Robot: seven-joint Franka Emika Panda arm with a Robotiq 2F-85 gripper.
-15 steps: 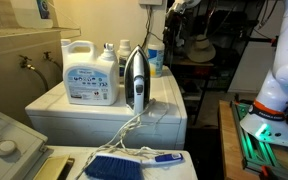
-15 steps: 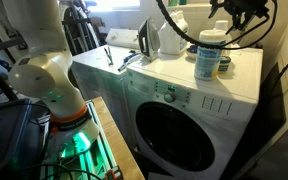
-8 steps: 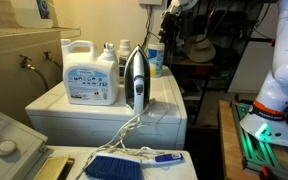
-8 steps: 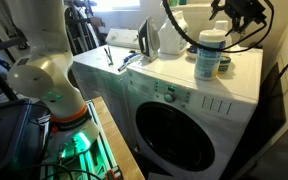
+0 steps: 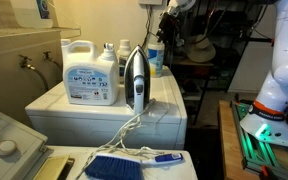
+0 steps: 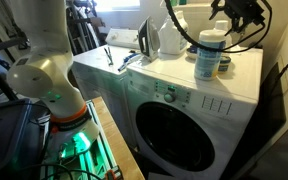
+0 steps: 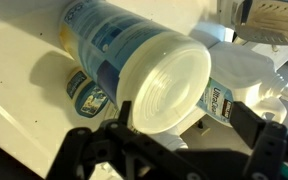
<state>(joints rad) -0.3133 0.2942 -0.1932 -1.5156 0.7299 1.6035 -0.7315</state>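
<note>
A wipes canister [image 7: 164, 85] with a white lid and blue label stands on the white washing machine [image 6: 174, 85]. It also shows in both exterior views [image 5: 155, 60] [image 6: 210, 55]. My gripper [image 7: 184, 135] hovers just above the canister's lid, open and empty. Its black fingers [image 7: 249, 125] are spread wide to either side of the lid. In the exterior views the gripper [image 5: 170, 28] [image 6: 234, 12] hangs above the canister at the machine's back corner.
A large white detergent jug [image 5: 90, 72], an upright iron [image 5: 135, 80] with its trailing cord, and small bottles [image 7: 239, 80] share the machine top. A blue brush [image 5: 119, 165] lies in front. A wall with water taps stands behind.
My gripper has come down a little toward the canister's lid. Nothing else has moved.
</note>
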